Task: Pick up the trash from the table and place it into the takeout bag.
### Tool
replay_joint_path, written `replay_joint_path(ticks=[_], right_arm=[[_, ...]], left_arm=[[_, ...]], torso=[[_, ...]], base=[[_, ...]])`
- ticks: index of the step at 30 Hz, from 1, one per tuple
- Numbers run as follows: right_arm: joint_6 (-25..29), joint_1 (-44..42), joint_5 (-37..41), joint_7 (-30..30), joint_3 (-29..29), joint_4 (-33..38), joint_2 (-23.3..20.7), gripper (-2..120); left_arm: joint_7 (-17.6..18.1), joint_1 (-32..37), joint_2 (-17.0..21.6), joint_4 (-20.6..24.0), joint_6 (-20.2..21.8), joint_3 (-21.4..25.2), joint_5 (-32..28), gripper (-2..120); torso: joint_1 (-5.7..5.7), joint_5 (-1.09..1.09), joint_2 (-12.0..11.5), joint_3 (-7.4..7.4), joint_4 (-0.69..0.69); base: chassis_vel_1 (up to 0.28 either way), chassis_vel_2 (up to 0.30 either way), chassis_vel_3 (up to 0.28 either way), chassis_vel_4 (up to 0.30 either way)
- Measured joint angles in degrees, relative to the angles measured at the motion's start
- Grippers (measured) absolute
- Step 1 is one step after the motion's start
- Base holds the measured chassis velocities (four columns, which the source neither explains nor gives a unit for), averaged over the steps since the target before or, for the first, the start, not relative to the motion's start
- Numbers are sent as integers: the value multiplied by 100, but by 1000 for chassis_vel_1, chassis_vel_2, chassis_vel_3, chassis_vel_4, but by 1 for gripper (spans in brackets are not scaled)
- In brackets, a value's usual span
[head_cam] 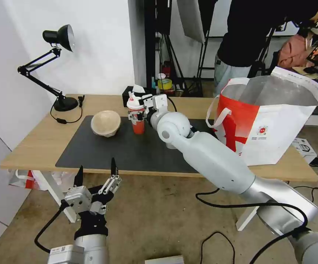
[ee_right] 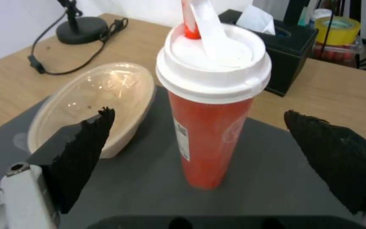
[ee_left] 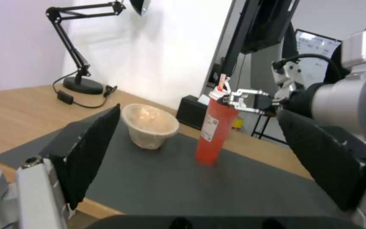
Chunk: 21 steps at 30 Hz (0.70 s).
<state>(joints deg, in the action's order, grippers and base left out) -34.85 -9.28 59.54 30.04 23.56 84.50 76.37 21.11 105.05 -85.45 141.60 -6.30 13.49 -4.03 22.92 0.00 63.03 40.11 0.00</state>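
Note:
The tall red cup (head_cam: 138,124) with white lid and straw stands upright on the dark mat (head_cam: 104,150) of the table (head_cam: 38,141). My right gripper (head_cam: 137,114) is open, with one finger on each side of the cup's upper half; in the right wrist view the cup (ee_right: 210,127) stands between the black fingers (ee_right: 85,146). A beige paper bowl (head_cam: 106,123) lies tilted just left of the cup. The takeout bag (head_cam: 272,121) stands open at the table's right end. My left gripper (head_cam: 96,173) is held open above the level of the table, in front of its front edge.
A black tissue box (head_cam: 129,96) sits behind the cup. A black desk lamp (head_cam: 62,73) and its cable occupy the table's back left corner. A person stands behind the bag. Cables lie on the floor to the right.

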Motion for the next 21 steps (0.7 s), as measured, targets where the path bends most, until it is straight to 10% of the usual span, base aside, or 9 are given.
replay_joint_path(ticks=[21], right_arm=[[88,107,-307,-400,-20,-784,322,100]], left_arm=[[3,-65,-65,-28,4,-55,-18,100]], torso=[[0,0,-1,0,0]], base=[[0,0,0,0]])
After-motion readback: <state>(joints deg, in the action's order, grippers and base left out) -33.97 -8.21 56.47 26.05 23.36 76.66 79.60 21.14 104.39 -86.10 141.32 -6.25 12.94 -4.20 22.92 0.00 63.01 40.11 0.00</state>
